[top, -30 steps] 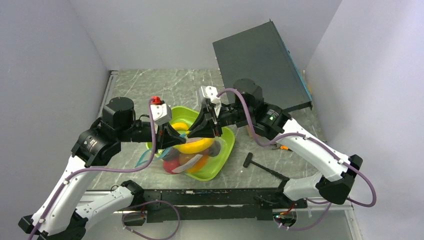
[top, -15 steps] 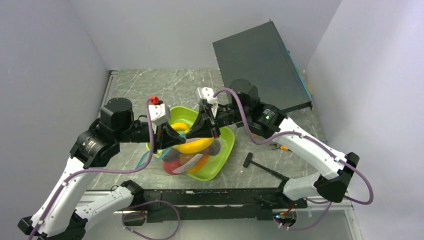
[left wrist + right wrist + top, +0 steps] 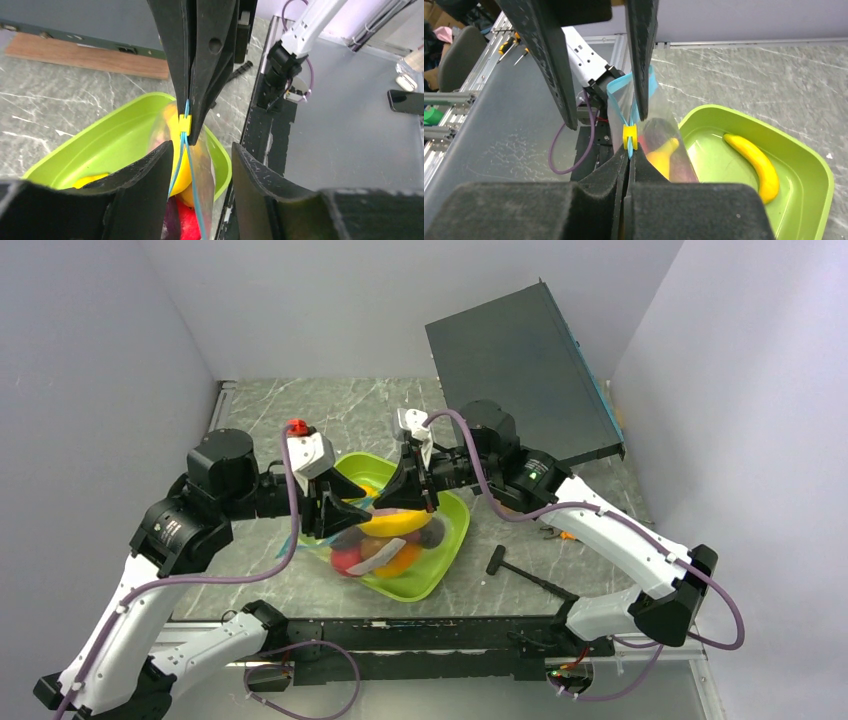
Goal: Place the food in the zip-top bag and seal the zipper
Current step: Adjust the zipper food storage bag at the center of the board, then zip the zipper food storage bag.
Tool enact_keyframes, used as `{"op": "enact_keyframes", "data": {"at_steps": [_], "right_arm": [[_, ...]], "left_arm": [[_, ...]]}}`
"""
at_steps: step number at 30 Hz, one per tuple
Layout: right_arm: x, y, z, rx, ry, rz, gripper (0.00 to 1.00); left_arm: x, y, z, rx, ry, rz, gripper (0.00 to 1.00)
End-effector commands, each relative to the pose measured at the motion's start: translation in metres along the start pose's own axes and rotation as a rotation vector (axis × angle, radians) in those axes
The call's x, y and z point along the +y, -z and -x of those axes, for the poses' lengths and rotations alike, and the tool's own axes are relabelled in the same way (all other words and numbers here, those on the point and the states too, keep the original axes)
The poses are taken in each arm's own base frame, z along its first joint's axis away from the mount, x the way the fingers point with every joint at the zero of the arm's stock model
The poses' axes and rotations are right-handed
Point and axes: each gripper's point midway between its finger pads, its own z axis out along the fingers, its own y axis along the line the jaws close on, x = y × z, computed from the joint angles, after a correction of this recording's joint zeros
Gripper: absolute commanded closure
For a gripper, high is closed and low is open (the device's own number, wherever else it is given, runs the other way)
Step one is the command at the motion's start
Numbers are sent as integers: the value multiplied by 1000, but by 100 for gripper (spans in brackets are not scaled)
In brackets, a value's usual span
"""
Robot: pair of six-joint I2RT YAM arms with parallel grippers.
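Note:
The zip-top bag [image 3: 385, 545] hangs over the lime-green tray with food in it: a yellow banana [image 3: 395, 522], a red piece [image 3: 347, 560], orange and dark pieces. My right gripper [image 3: 629, 150] is shut on the bag's mouth edge, just behind the yellow slider [image 3: 630, 137] on the blue zipper [image 3: 618, 110]. My left gripper [image 3: 201, 147] is open. The zipper [image 3: 193, 197] runs between its jaws, close to the left finger [image 3: 145, 195]. A second banana [image 3: 754, 162] lies loose in the tray. In the top view the left gripper [image 3: 340, 515] and the right gripper [image 3: 405, 495] face each other across the bag.
The lime-green tray [image 3: 445, 560] sits mid-table under the bag. A small black hammer-like tool [image 3: 515, 570] lies right of it. A dark flat panel [image 3: 525, 370] leans at the back right. Grey walls close in both sides.
The left arm has risen slightly and its gripper is still close to the right one. The bag has shifted slightly towards the back. The right gripper keeps its hold.

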Motion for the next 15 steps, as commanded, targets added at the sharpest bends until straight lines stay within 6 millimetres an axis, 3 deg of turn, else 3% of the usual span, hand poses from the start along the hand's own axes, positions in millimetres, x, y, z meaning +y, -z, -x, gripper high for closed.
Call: {"op": "enact_keyframes", "data": {"at_steps": [1, 5, 9, 15], "right_arm": [[-3, 6, 26, -62, 21, -34, 100], [-4, 7, 28, -65, 27, -36, 100], [-2, 9, 31, -79, 39, -40, 100], [-3, 11, 33, -83, 39, -54, 100]], "left_arm": [[4, 6, 42, -112, -65, 46, 50], [0, 2, 52, -106, -76, -2, 58], [1, -8, 46, -66, -53, -53, 66], [-4, -16, 34, -45, -33, -117, 61]]}}
